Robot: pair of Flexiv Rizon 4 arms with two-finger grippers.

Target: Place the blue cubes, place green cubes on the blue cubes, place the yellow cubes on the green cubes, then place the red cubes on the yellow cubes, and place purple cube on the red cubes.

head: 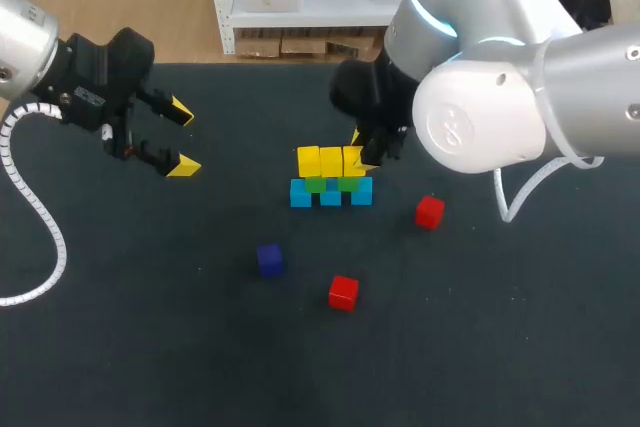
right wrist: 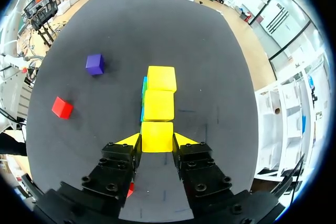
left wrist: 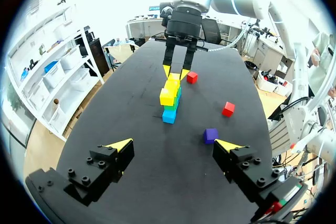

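Clamps the end yellow cube (right wrist: 157, 132) in right gripper (right wrist: 157, 141) — squaring it in line with the two yellows (right wrist: 158, 105) just ahead, over the greens (head: 316, 185). Holds left gripper (head: 184, 138) spread wide, empty, well off — leaving working room.

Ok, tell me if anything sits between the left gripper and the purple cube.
Nothing visible does. Only bare table lies between the open left gripper and the purple cube; the stack sits off to the side.

Dark table (head: 120, 347), blue cubes (head: 301, 193) in a row, purple cube (head: 270, 259), red cube (head: 343, 292), another red cube (head: 430, 212)
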